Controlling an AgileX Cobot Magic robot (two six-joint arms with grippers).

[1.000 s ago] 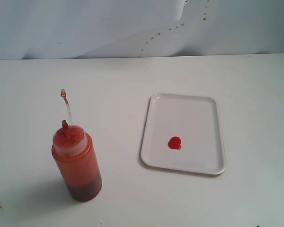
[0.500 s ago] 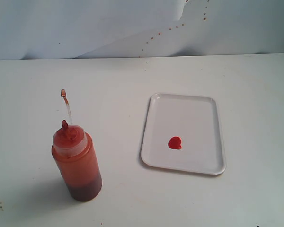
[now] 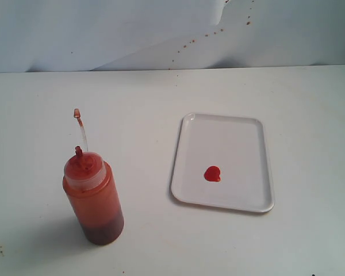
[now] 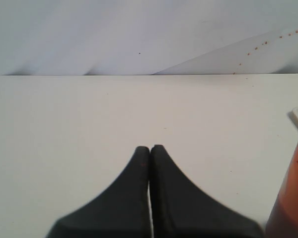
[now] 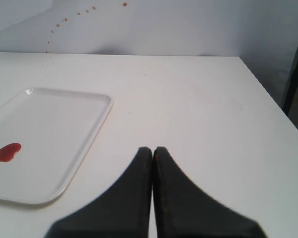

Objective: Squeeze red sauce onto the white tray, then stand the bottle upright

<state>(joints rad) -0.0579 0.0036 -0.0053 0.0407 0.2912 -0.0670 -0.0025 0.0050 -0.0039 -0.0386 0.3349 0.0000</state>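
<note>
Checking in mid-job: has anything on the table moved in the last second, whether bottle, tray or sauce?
Nothing visibly changed. The bottle stands upright, apart from the white tray and to its left in the exterior view. The red sauce blob lies in the same spot on the tray. The left gripper and right gripper are shut and empty.
</note>
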